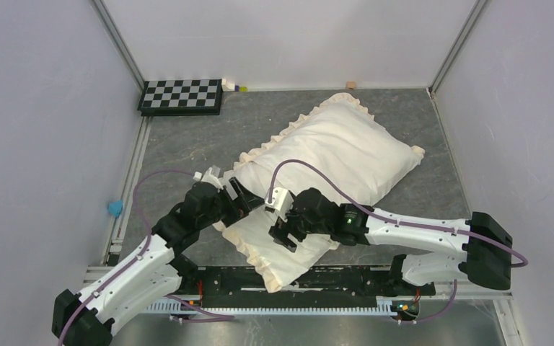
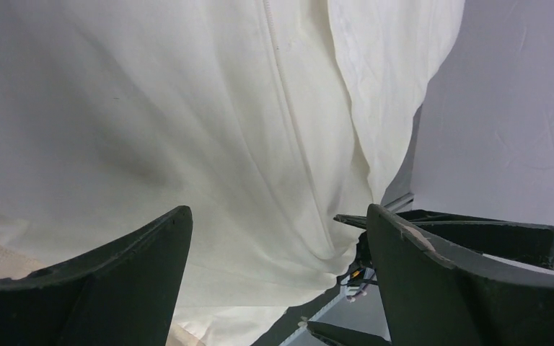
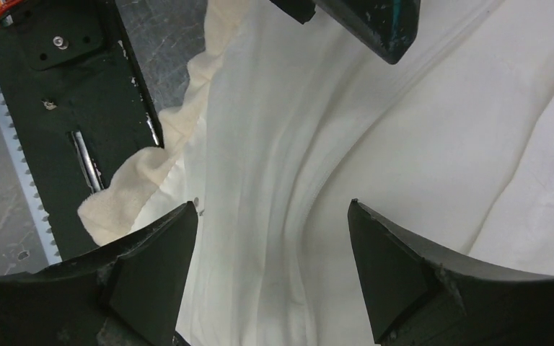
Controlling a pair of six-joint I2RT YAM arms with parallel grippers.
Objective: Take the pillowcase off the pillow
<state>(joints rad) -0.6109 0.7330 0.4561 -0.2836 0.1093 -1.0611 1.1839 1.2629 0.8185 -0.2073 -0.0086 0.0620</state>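
The pillowcase (image 1: 332,148) lies diagonally on the grey table, cream face up, with its ruffled frill (image 1: 274,140) along the edges. It is plump, so the pillow is inside and hidden. My left gripper (image 1: 249,199) is open over the near left part of the case. My right gripper (image 1: 284,236) is open just right of it, over the near end. In the left wrist view the open gripper (image 2: 278,216) frames smooth cream fabric (image 2: 209,144) with a seam line. In the right wrist view the open gripper (image 3: 272,209) frames creased cream fabric (image 3: 288,144) beside the frill (image 3: 180,137).
A black-and-white checkerboard (image 1: 182,96) lies at the back left, with small blocks (image 1: 232,86) beside it and another block (image 1: 350,85) by the back wall. A blue object (image 1: 115,207) sits at the left rail. The black base rail (image 3: 65,108) runs along the near edge.
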